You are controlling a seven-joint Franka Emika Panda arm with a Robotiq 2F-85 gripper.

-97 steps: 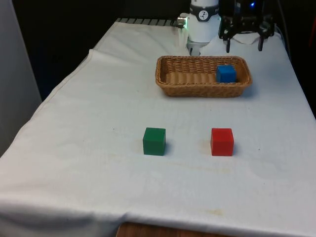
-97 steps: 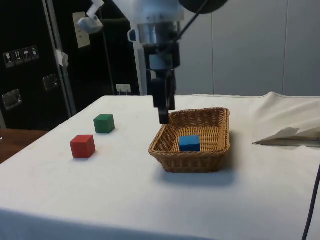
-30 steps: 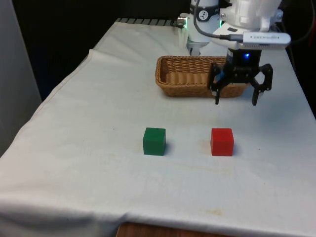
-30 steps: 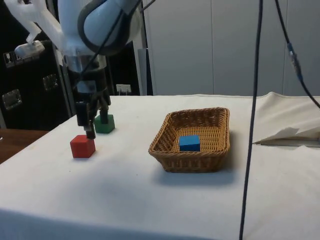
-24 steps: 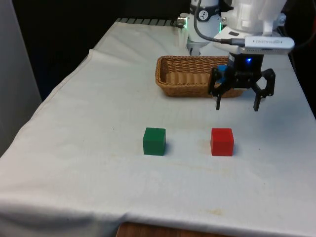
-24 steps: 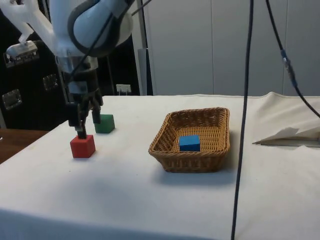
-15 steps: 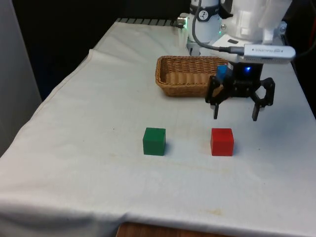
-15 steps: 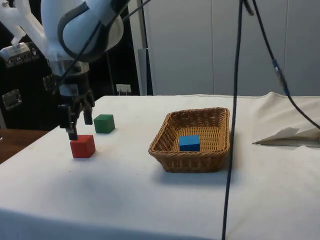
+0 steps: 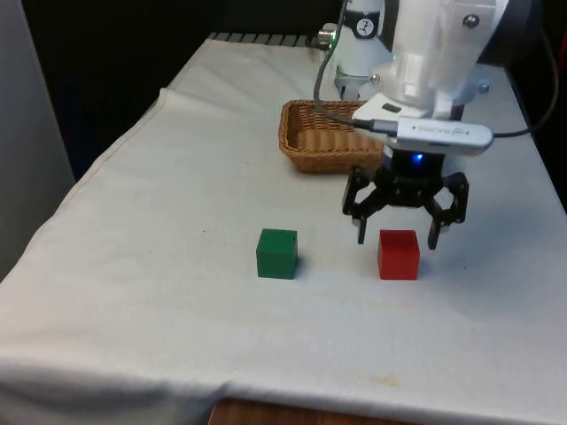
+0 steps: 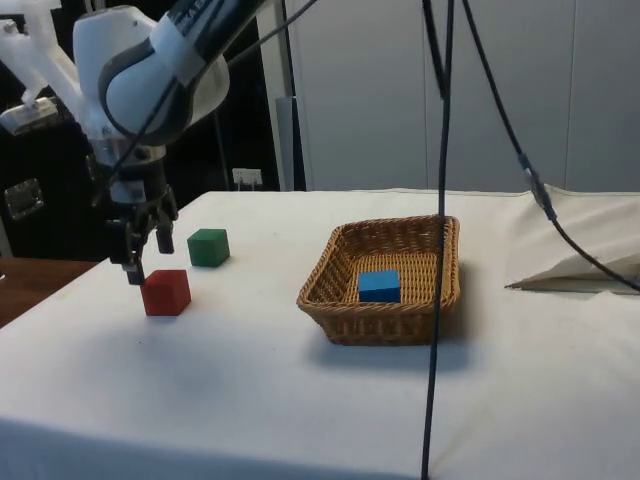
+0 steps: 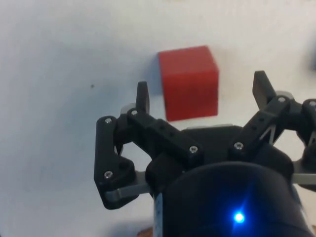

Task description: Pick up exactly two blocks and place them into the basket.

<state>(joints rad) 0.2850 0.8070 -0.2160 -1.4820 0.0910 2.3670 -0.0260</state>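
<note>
Red block (image 9: 399, 254) resting on the white surface (image 9: 177, 204) just below the gripper (image 9: 398, 237), nearly centred between wide-open, empty jaws, slightly nearer one fingertip (image 11: 142, 94), with basket (image 9: 319, 137) farther back holding blue block (image 10: 379, 285).

- Your claw (image 9: 396, 241) has left its spot above the basket (image 9: 310, 142), crossed toward the near side of the surface and dropped low.
- Its spread fingers now hang just over the red block (image 9: 398, 254), which it was well apart from 3.2 s ago.
</note>
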